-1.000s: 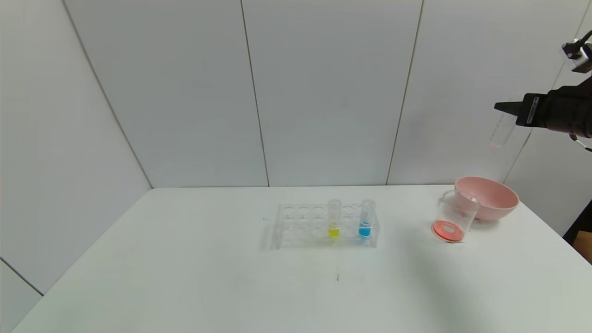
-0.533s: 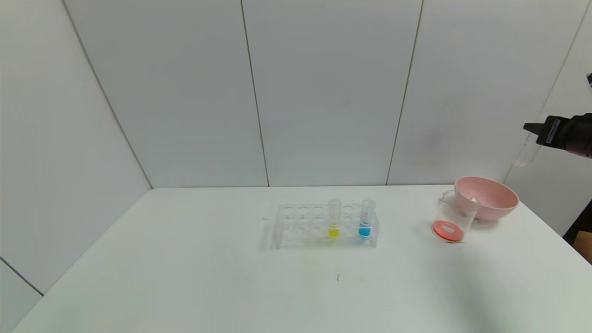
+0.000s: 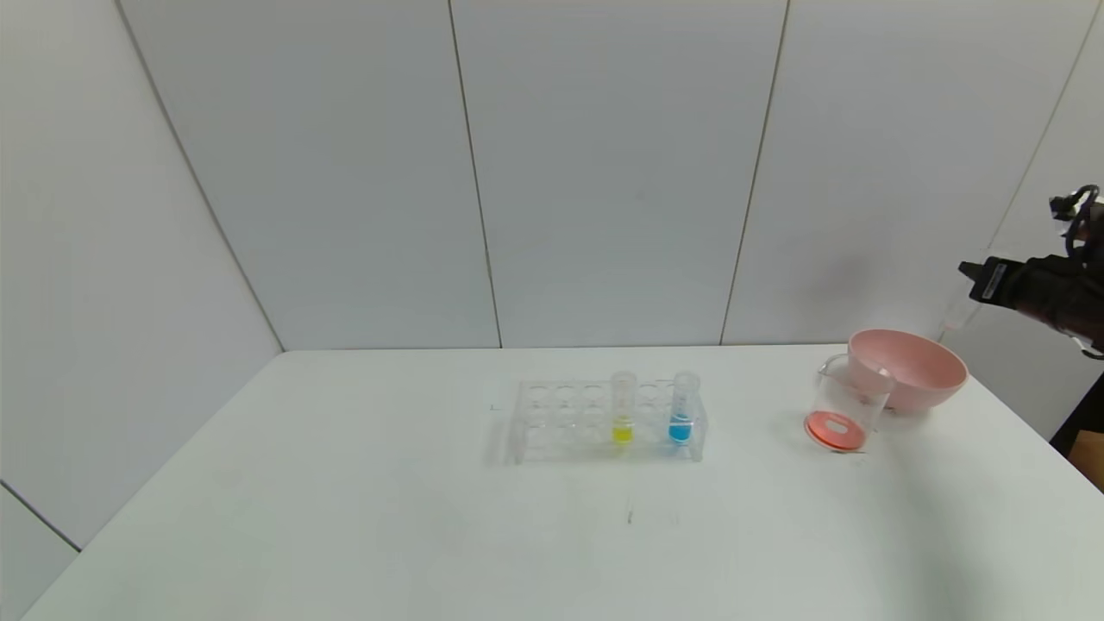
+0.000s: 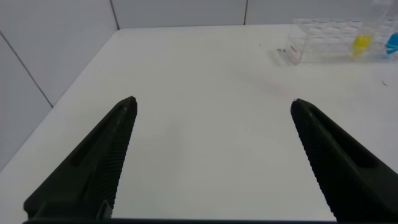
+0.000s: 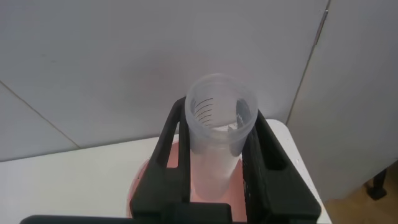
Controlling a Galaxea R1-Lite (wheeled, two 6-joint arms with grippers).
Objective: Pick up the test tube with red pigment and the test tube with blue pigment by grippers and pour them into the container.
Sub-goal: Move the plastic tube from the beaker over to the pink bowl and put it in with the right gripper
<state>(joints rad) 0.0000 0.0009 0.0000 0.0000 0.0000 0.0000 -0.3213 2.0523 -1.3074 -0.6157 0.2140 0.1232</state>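
Observation:
My right gripper (image 3: 971, 272) hangs at the far right, above the pink bowl, shut on the test tube with red pigment (image 3: 955, 314), which looks clear and empty. The right wrist view shows the tube (image 5: 217, 155) clamped upright between the fingers of the right gripper (image 5: 219, 118), its open mouth toward the camera. The container (image 3: 841, 405) stands in front of the bowl with orange-red liquid at its bottom. The test tube with blue pigment (image 3: 681, 414) stands in the rack, also seen as a blue tube (image 4: 392, 40). My left gripper (image 4: 212, 106) hovers open over bare table, far from the rack.
A clear tube rack (image 3: 561, 423) sits mid-table and also holds a yellow-liquid tube (image 3: 623, 416). A pink bowl (image 3: 914, 379) stands at the back right, behind the container, close to the table's right edge. White walls enclose the table's back and left.
My right gripper has come down with the tube, from high at the right to just above the pink bowl. Rack, beaker and bowl have not moved.

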